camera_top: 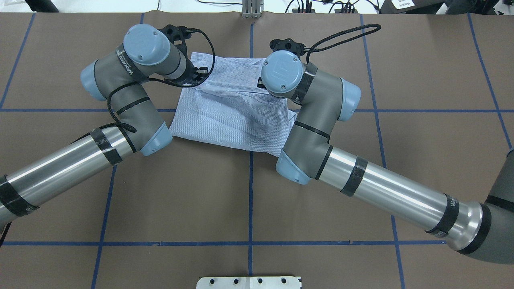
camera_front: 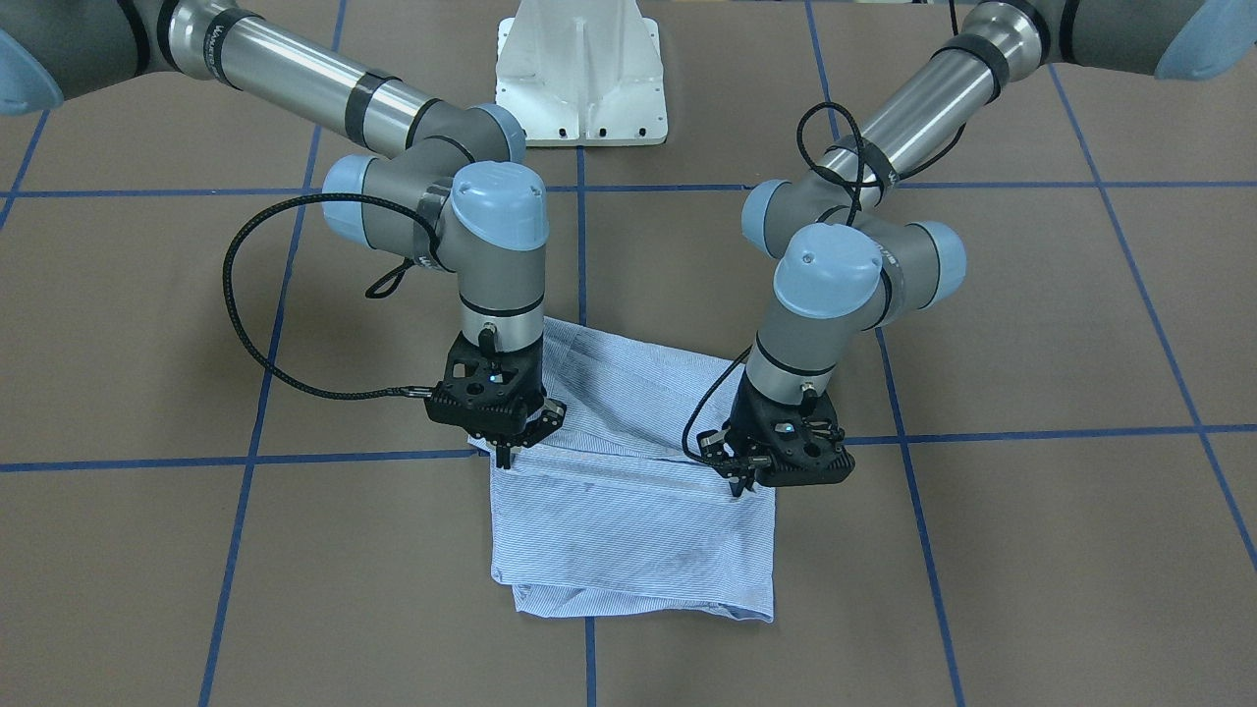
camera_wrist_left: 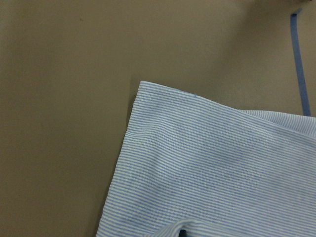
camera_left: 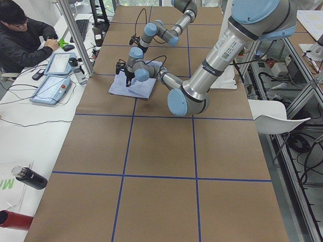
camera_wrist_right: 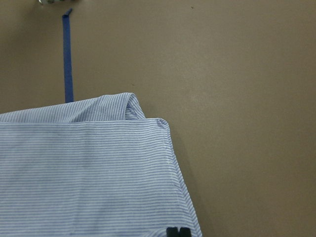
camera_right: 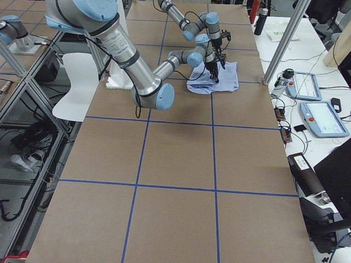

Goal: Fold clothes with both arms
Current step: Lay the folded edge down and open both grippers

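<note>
The brown desk (camera_front: 1031, 324) is marked with blue tape lines (camera_front: 982, 187). In the front-facing view, the right arm (camera_front: 491, 255) and the left arm (camera_front: 835, 285) reach in from 12 o'clock. The light blue striped shirt (camera_front: 628, 530) lies folded at the desk's centre, at 6 o'clock of the white pedestal (camera_front: 581, 79). The right hand (camera_front: 503, 454) is clenched on the shirt's 9 o'clock edge. The left hand (camera_front: 738, 483) is clenched on its 3 o'clock edge.

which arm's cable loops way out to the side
The right arm, on the front-facing view's left: its black cable bows far out; the left arm keeps its own close.
</note>
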Controlling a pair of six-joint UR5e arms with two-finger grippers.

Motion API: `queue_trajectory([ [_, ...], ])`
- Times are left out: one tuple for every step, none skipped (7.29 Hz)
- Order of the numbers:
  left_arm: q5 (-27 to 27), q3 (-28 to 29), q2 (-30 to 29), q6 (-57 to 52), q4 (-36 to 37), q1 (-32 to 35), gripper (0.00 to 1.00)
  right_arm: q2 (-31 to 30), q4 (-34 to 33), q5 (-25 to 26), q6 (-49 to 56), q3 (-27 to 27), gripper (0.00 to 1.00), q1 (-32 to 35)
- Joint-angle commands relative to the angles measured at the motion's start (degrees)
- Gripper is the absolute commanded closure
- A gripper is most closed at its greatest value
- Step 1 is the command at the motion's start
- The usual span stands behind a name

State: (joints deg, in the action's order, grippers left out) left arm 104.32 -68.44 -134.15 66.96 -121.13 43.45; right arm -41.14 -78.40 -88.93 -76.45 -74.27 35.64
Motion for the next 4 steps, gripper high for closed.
queue_trajectory([
  [1.0,1.2,-0.3,-2.4,-1.6,1.6,0.00,0.9,0.4,-3.6,1.3,1.5,0.02,2.3],
  [6.8,1.0,-0.1,-4.8,-1.7,3.3,0.00,2.3,0.2,-12.0,1.6,1.4,0.01,5.4],
  [8.8,-1.1,1.2,-6.0,-1.5,3.5,0.00,2.6,0.1,-14.4,1.5,1.1,0.01,5.7],
  [8.9,-4.9,4.3,-8.8,-1.6,3.5,0.00,2.6,0.0,-14.3,0.7,1.0,0.01,4.6],
])
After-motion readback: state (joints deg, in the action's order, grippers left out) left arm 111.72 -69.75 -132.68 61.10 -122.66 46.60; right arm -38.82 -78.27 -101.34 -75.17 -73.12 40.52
